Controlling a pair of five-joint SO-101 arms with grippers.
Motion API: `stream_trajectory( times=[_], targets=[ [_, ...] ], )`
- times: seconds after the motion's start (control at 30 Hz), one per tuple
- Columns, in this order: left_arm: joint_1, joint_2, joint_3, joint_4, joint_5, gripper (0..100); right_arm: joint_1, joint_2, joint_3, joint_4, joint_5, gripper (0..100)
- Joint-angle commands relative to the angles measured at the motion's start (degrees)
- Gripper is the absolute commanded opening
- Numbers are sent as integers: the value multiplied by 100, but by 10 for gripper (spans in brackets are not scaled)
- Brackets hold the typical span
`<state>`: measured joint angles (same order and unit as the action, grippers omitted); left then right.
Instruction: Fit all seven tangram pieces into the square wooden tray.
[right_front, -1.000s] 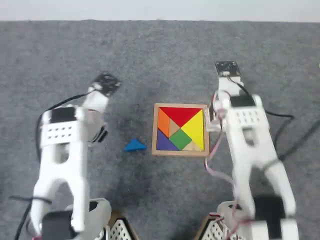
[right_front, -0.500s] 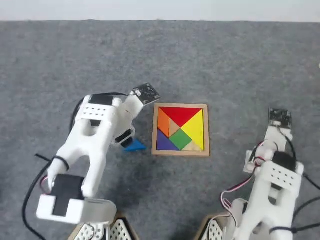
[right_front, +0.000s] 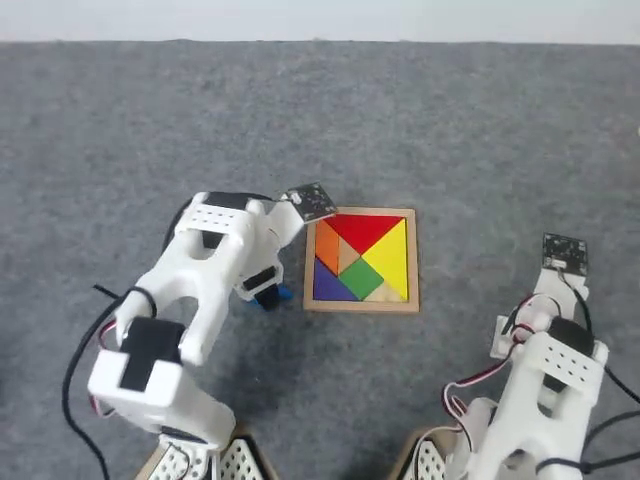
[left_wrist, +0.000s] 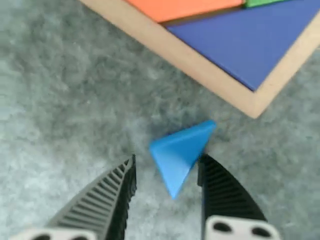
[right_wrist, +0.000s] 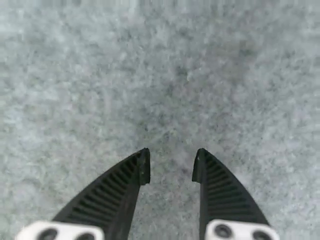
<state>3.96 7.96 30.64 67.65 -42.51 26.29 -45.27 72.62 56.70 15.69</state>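
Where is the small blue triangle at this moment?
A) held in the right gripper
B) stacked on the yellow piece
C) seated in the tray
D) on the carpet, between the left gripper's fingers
D: the blue triangle lies on the carpet outside the wooden tray, within the open left gripper.

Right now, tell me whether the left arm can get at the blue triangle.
Probably yes: the left gripper is open around the blue triangle on the carpet, nothing between them, the wooden tray beside.
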Motion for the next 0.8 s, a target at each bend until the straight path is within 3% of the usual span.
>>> stream_trajectory(
  times=[0.0, 0.43, 0.77],
  targets=[
    [123, 149, -251, -343, -53, 199, 84, -171, 70, -330, 79, 159],
    [281, 308, -268, -589, -53, 198, 75, -119, 114, -418, 62, 159],
    [651, 316, -259, -308, -53, 88, 75, -119, 114, -426, 44, 159]
  ],
)
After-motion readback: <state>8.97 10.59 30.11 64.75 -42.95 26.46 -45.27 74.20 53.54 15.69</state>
